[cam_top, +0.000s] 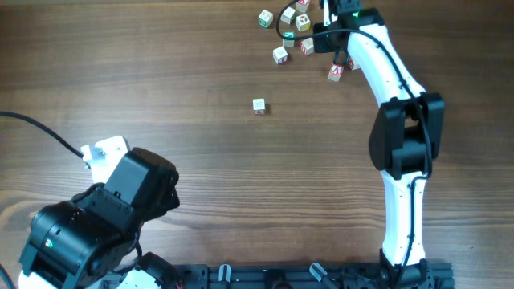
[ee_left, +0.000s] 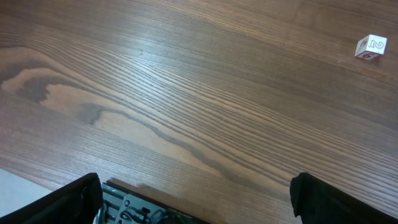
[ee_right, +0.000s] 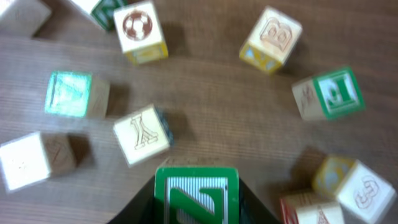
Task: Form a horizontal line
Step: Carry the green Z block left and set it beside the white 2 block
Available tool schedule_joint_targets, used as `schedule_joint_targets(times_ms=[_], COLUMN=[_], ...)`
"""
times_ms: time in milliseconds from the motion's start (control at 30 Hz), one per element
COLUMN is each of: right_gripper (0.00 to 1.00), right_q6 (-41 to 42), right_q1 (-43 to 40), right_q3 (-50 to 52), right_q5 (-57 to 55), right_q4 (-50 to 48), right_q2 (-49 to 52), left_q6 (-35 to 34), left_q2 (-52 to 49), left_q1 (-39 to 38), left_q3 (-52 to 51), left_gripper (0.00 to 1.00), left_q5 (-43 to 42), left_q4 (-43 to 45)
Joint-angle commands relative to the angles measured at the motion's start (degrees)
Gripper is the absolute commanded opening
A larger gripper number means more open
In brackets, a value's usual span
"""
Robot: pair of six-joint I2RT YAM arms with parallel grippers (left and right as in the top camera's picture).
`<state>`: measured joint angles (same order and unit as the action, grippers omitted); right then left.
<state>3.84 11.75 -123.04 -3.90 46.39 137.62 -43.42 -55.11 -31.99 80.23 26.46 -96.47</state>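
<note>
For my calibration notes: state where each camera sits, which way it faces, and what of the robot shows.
Overhead: above the table, looking straight down; shows the left arm and the right arm reaching to the cluster of blocks.
Left wrist: on the left arm, angled down at the wood; its open jaws at the bottom corners, a lone block top right.
Right wrist: close above the cluster, facing down; a green-faced block between its jaws.
Shared: overhead and right wrist both see the cluster and the red "A" block.

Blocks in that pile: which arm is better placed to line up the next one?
Right. The right pincer is in the pile, gripping a green block. The left pincer is open, far off across the table.
</note>
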Motion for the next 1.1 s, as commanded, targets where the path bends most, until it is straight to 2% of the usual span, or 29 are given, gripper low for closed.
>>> schedule_joint_targets(times_ms=[0,233,333,467,600,1067], right_gripper=[0.25,0.25,0.24,0.24,0.22,0.26], right_q6=[2.2,2.8,5.6,8.7,13.2,22.2], right_q1=[0.3,2.6,5.2,7.5,10.0,15.0], right_q3=[-1.6,-1.6,-1.4,1.6,7.0,27.9], right_q5=[3.8,13.2,13.4,12.9,12.8,12.5], right_q4=[3.9,13.8,20.2,21.6,18.8,-1.4], right_q2=[-6.3,-11.6,-12.0,-11.9,-11.9,-11.7], left_q6=[-0.1,-0.1,-0.1,-0.1,-0.1,-0.1], left_q2=[0.2,0.2,0.2,0.2,0.2,0.2], left_q1=[0.0,0.0,0.0,0.0,0.0,0.0], left_q3=[0.2,0.2,0.2,0.2,0.2,0.2], left_gripper=[1.00,1.00,1.00,1.00,1.00,1.00], left_q5=[-0.1,-0.1,-0.1,-0.1,-0.1,-0.1], left_q4=[0.0,0.0,0.0,0.0,0.0,0.0])
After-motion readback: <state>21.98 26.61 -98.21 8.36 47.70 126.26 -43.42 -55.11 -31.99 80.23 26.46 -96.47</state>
